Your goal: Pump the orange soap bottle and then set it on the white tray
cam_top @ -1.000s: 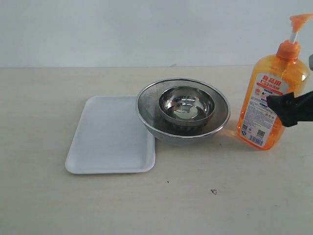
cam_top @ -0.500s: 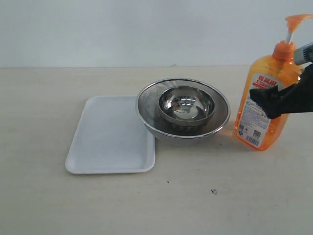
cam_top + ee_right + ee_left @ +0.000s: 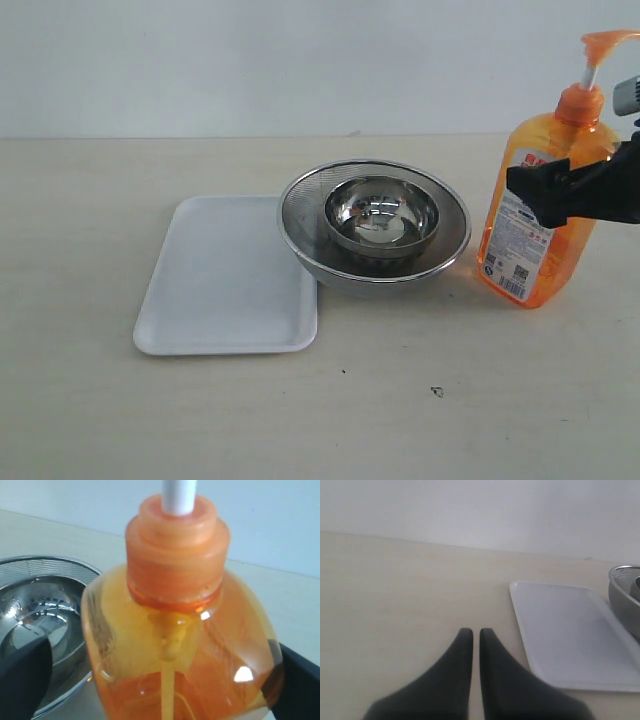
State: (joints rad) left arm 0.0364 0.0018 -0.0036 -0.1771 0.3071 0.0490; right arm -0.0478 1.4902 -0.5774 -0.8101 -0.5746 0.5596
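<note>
Right tool (image 3: 548,192): wide, one finger on either side of the soap bottle (image 3: 520,255) just under its shoulder; whether it clamps firmly cannot be told.
Bottle: on the worktop (image 3: 400,420), long axis near upright, pump head (image 3: 605,42) above the tool.
Beyond the bottle: nested steel bowls (image 3: 375,225).
Farther the same way: white tray (image 3: 225,265).
Left tool (image 3: 471,630): narrow, holding nothing, nearer the tray.

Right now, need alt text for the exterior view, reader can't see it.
An orange soap bottle leans slightly at the right of a beige table, with the right arm's black fingers around its upper body. At centre a small steel bowl sits inside a larger steel bowl, with a white tray right beside it on the left.
</note>
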